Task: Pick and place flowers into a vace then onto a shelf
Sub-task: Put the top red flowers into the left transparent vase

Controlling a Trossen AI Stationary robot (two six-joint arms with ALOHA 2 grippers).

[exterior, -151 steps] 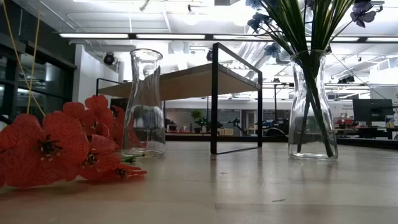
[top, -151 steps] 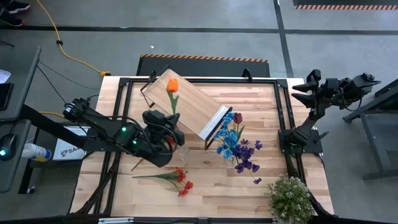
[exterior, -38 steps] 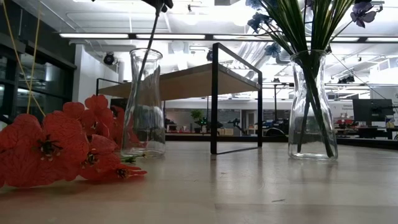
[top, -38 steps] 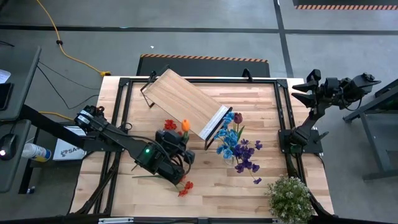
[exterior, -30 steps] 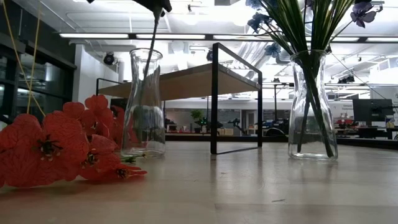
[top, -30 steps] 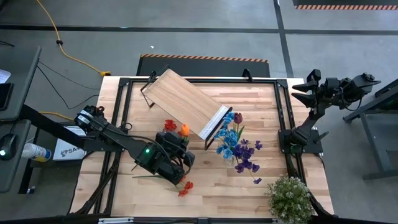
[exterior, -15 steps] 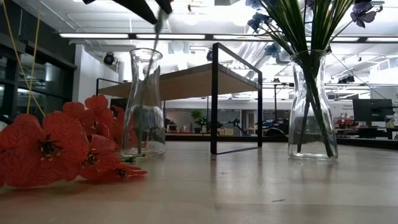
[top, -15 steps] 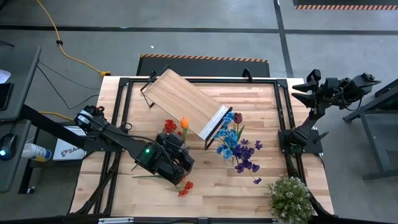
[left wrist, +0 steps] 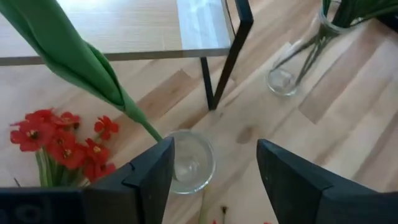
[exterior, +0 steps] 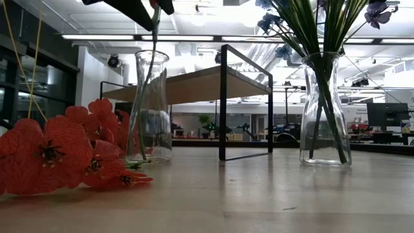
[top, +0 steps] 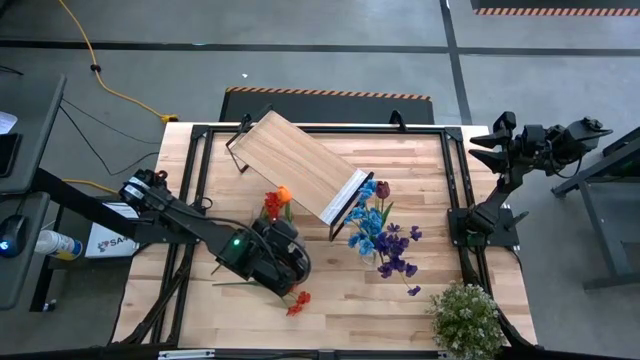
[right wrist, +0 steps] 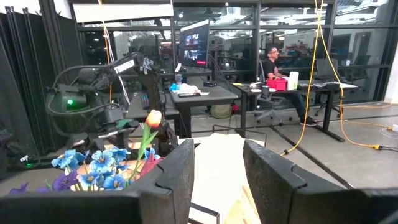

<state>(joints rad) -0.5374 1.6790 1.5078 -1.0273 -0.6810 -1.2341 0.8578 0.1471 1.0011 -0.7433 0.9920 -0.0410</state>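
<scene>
Striped wooden table (top: 420, 180) in a black frame, seen from above, with several things standing and lying on it

A light wooden shelf (top: 295, 165) with black metal ends stands at an angle near the far middle; just beside its nearer end stands a clear vase (exterior: 150, 110) with one stem in it, and to the right a second clear vase (exterior: 325, 110) with blue and purple flowers (top: 385, 235); red flowers (top: 290, 295) lie flat toward the near edge; a bushy pale green plant (top: 467, 318) sits at the near right corner
</scene>
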